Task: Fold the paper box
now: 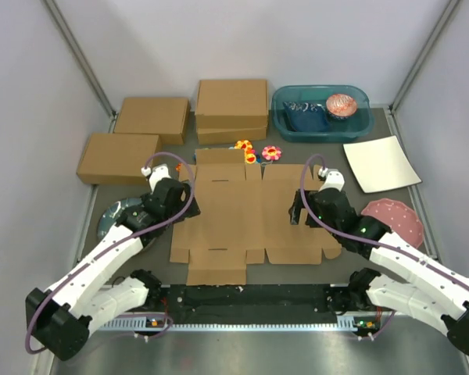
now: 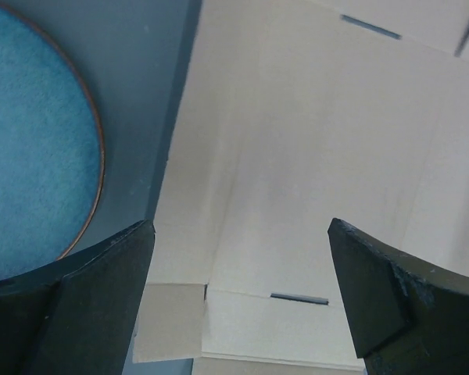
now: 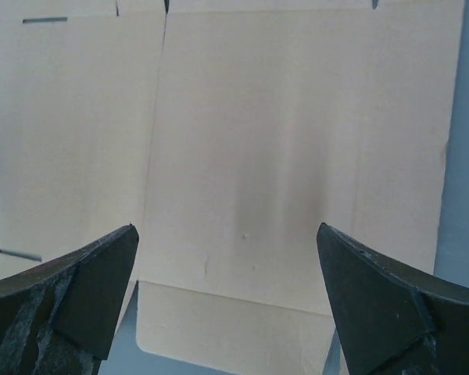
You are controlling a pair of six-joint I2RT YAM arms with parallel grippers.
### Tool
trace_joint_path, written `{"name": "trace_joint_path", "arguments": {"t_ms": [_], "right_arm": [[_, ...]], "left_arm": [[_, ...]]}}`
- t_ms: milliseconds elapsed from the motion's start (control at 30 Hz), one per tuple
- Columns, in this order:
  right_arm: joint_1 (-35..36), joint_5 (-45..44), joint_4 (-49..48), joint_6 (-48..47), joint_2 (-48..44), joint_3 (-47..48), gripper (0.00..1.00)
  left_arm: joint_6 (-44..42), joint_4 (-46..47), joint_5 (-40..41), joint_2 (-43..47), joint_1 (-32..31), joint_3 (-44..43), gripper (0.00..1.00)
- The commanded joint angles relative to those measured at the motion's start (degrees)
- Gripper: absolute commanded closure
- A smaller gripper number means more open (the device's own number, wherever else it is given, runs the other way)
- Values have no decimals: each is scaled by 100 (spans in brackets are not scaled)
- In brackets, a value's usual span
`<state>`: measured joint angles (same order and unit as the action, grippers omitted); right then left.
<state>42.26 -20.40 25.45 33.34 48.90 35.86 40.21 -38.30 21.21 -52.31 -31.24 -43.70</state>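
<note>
We see, from the left, a blue plate (image 2: pixel 31 141) lying on the grey table (image 1: pixel 332 152), just beside the left edge of the paper box (image 1: pixel 242 219). The left gripper (image 1: pixel 181 195) hangs over that left edge with its two dark fingers spread wide apart and nothing between them. Its wrist view shows the plate to the left and the cardboard below and to the right. The paper box lies unfolded and flat in the middle of the table between the two arms. Its wider span runs left to right, one flap points to the far side and one toward the arm bases. The right gripper (image 1: pixel 301 209) hangs over the box's right panel, its fingers likewise wide apart and holding nothing. A pink plate (image 1: pixel 395 219) sits just beyond the box's right edge.
</note>
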Motion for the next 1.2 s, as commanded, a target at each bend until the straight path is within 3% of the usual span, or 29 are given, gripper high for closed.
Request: {"name": "trace_joint_path", "arguments": {"t_ms": [0,200,333,700,900,1167], "right_arm": [[63,414,-392,-179,-214,-44,1],[63,581,-401,-109,-531,-123,1],[54,643,-409,-74,-663,-246,1],[54,792,-515,23,-768,-457,1],[63,748,-515,32,-926,-606,1],[63,757,-515,32,-918,-650,1]], "left_arm": [[462,-231,87,-357,485,81,1],[-12,683,-2091,-1104,2076,652,6],[-13,929,-2657,-1431,2114,740,6],[-197,965,-2174,-1913,2114,319,7],[-22,868,-1375,-2283,2114,240,9],[-171,1448,-2059,-2626,2026,327,19]]}}
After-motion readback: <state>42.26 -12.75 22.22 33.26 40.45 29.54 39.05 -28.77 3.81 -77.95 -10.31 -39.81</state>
